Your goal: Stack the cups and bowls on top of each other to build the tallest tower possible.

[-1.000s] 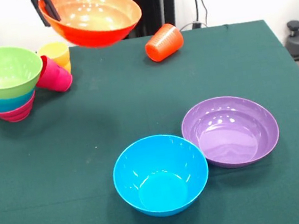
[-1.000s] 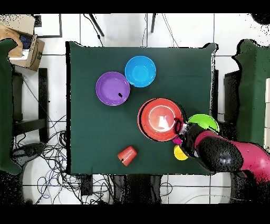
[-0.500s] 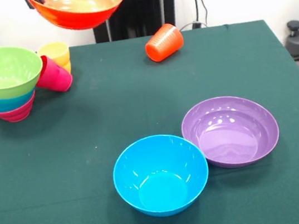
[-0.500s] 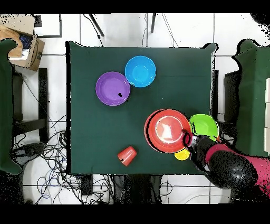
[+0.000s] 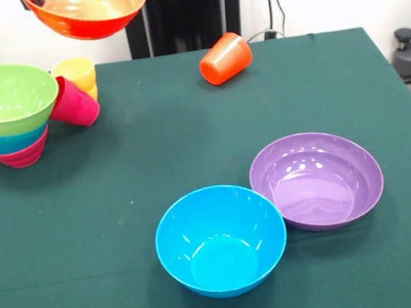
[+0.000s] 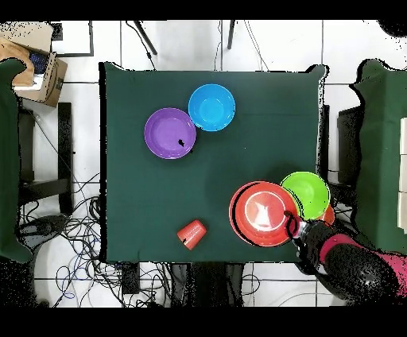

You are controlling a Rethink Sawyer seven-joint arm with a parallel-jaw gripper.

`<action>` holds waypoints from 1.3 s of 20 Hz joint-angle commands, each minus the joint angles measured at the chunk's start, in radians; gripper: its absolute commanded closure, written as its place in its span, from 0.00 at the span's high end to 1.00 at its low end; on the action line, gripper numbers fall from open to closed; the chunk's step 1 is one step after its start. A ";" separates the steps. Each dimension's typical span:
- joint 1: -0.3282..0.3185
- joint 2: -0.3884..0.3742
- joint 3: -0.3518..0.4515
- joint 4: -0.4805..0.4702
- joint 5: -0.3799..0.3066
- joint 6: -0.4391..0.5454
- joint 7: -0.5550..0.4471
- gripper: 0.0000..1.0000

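Note:
My gripper (image 6: 292, 226) is shut on the rim of the large orange bowl (image 5: 85, 10), which hangs tilted high above the table's far left corner; in the overhead view this orange bowl (image 6: 261, 213) overlaps the edge of the tower. The tower (image 5: 6, 114) is a lime green bowl (image 6: 306, 193) nested on a translucent blue and a magenta one. Beside the tower stand a yellow cup (image 5: 75, 70) and a leaning red-pink cup (image 5: 73, 104). An orange cup (image 5: 224, 58) lies on its side. A blue bowl (image 5: 220, 238) and a purple bowl (image 5: 317, 180) sit touching.
The green cloth table (image 5: 151, 154) ends close to the tower's left side. The red and black arm (image 6: 354, 269) reaches in over the table's edge in the overhead view. A cardboard box (image 6: 36, 67) and cables lie on the floor.
The orange bowl has travelled towards the tower with my gripper on its rim. Everything else has stayed in place.

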 commanded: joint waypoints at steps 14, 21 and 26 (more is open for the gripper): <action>-0.066 0.126 0.007 -0.002 -0.222 0.199 -0.416 0.00; -0.107 0.150 -0.001 -0.028 -0.252 0.227 -0.481 0.00; -0.152 0.138 0.024 -0.042 -0.221 0.265 -0.539 0.00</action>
